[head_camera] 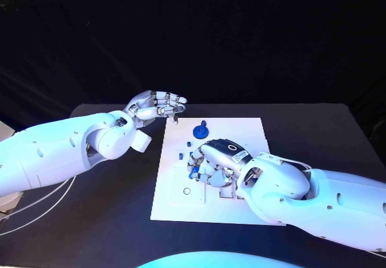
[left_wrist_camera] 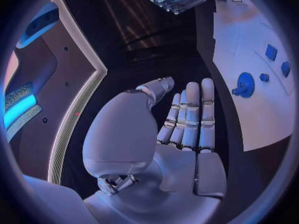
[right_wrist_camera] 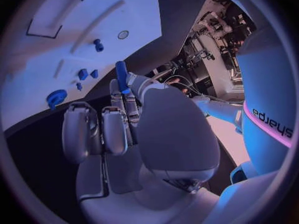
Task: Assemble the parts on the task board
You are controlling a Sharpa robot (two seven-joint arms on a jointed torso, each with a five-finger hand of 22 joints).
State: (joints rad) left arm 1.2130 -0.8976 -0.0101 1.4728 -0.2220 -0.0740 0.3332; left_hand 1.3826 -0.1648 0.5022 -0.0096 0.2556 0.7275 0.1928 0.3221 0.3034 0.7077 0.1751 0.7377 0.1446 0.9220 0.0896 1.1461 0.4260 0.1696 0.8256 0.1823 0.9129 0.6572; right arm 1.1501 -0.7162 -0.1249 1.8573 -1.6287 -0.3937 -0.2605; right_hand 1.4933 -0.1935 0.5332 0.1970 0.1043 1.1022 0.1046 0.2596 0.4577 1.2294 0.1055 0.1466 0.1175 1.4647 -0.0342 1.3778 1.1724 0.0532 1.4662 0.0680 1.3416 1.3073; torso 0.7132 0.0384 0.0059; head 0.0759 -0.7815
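One blue rod (right_wrist_camera: 121, 74) pinched by R hand (right_wrist_camera: 124, 129); L hand (left_wrist_camera: 181, 129) free.

right hand (head_camera: 216, 159) covered the task board (head_camera: 241, 127) middle in the head view | small blue parts (head_camera: 193, 166) under its fingers too hidden to tell shape | board's near right corner hidden behind right arm | bench (head_camera: 322, 128) edges cut off at both sides
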